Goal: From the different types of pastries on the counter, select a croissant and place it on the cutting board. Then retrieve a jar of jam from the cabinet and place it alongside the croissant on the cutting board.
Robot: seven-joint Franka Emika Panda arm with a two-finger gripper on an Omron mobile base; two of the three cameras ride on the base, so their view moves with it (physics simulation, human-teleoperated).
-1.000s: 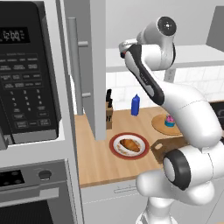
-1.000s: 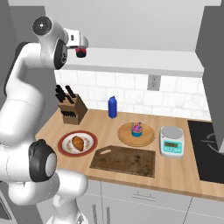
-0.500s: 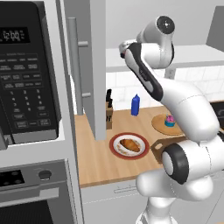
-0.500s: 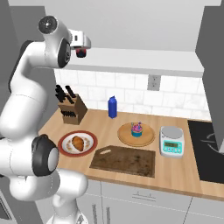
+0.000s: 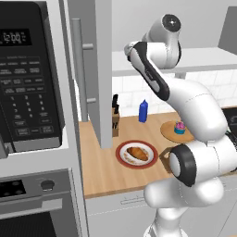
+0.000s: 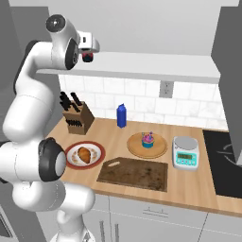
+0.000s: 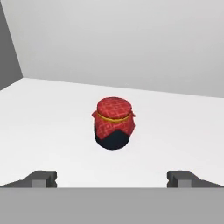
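Pincer: the pincer (image 6: 87, 55) is up at the cabinet shelf (image 6: 142, 66), spread wide and grasping nothing; in the hand view its two tips (image 7: 41, 178) stand far apart, one on each side of the jar.
Jar: the jar of jam (image 7: 113, 123) stands upright on the white shelf, straight ahead of the pincer and not yet between the tips; it has a red checked cloth cover tied with a yellow band.
Croissant: the croissant (image 6: 85, 154) lies on the red-rimmed plate (image 6: 97, 159), not on the cutting board (image 6: 133, 173), so I judge the first step is not done.
Risk 1: if the jar is taken first, the order of the task is broken and the croissant stays on the plate.
Risk 2: the jar is small and round; if the pincer closes too early or too high, on the soft cloth cover, the jar can slip or tip over on the shelf.
Risk 3: a push forward that is off centre can knock the jar deeper into the cabinet.
Risk 4: the open cabinet door (image 5: 104, 69) is close to the arm and could be hit when it comes out.
Writing: the microwave (image 5: 28, 78) shows digits I read as about 12:00; its button labels are too small to read. The jar has no label I can read.
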